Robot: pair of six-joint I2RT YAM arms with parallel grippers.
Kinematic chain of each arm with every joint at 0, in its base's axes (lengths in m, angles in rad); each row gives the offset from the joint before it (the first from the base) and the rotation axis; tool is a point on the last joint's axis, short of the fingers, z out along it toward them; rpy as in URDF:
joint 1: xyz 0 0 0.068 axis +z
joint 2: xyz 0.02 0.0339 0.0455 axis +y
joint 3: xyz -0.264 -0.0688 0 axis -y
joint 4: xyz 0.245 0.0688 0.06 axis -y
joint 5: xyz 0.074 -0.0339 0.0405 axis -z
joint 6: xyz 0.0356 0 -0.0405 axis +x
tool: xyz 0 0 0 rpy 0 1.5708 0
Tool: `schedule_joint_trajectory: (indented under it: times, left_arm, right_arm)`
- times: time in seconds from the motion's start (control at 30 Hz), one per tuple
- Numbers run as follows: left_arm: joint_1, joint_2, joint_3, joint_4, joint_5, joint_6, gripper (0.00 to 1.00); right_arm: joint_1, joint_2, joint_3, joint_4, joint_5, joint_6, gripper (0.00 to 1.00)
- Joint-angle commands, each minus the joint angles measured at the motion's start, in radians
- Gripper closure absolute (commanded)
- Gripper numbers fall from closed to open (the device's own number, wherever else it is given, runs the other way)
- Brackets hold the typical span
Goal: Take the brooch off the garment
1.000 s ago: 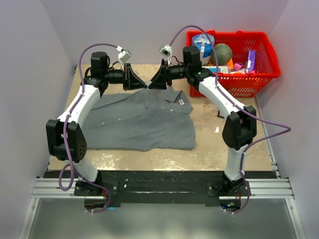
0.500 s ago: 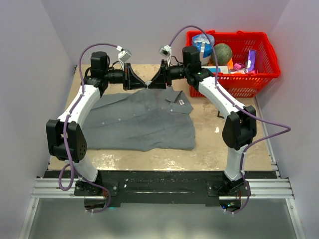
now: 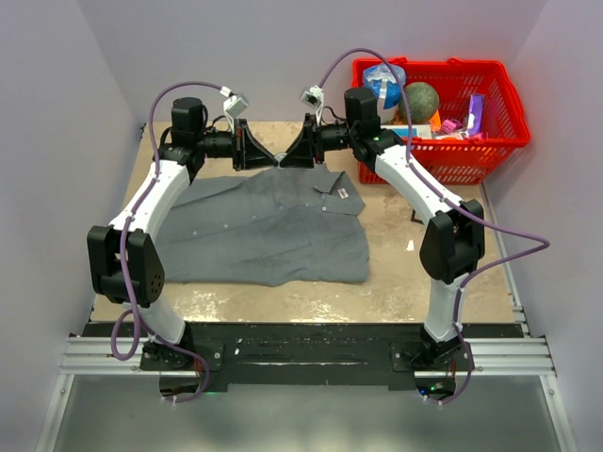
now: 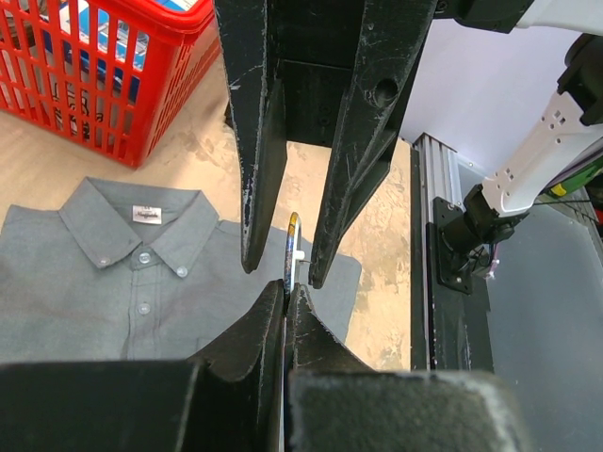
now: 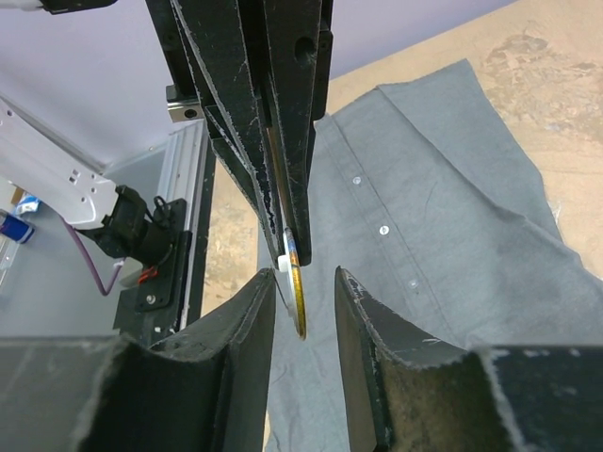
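Note:
The garment (image 3: 264, 221) is a grey button-up shirt lying flat on the table, collar and white label to the right. Both grippers meet in the air above its back edge. My left gripper (image 4: 287, 287) is shut on the brooch (image 4: 293, 247), a thin gold disc seen edge-on with a white backing. My right gripper (image 5: 306, 275) is open, its two fingers on either side of the brooch (image 5: 299, 306) without touching it. In the top view the left gripper (image 3: 267, 158) and right gripper (image 3: 290, 158) stand tip to tip. The brooch hangs clear of the shirt (image 5: 424, 217).
A red basket (image 3: 490, 141) full of mixed objects stands at the back right, close to the shirt's collar; it also shows in the left wrist view (image 4: 94, 85). Pale lavender walls close in the table at the back and sides. Bare tabletop (image 3: 424, 273) lies right of the shirt.

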Motion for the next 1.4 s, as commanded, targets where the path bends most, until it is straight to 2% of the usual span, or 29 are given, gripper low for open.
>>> schedule_joint_trajectory:
  times: [0.0, 0.3, 0.47, 0.57, 0.87, 1.3, 1.37]
  left_arm:
    - [-0.004, 0.000, 0.042, 0.004, 0.034, 0.022, 1.00]
    - [-0.012, 0.000, 0.099, -0.163, 0.033, 0.223, 1.00]
    - [-0.058, -0.002, 0.136, -0.344, -0.015, 0.427, 1.00]
    - [-0.087, -0.005, 0.140, -0.404, -0.047, 0.501, 1.00]
    - [-0.100, -0.006, 0.165, -0.458, -0.081, 0.566, 1.00]
    - [-0.100, -0.006, 0.171, -0.464, -0.102, 0.573, 1.00]
    - [-0.100, -0.009, 0.165, -0.464, -0.106, 0.573, 1.00]
  right_arm:
    - [0.003, -0.009, 0.009, -0.021, 0.018, -0.002, 0.68]
    - [0.000, -0.004, 0.012, -0.090, 0.099, -0.034, 0.74]
    - [-0.005, 0.002, 0.004, -0.056, 0.113, 0.015, 0.75]
    - [-0.009, 0.010, 0.003, -0.021, 0.113, 0.076, 0.75]
    - [-0.032, 0.039, 0.003, -0.001, 0.133, 0.136, 0.76]
    - [-0.052, 0.002, 0.004, -0.084, 0.365, 0.113, 0.78]
    - [-0.060, -0.004, 0.010, -0.107, 0.437, 0.098, 0.78]
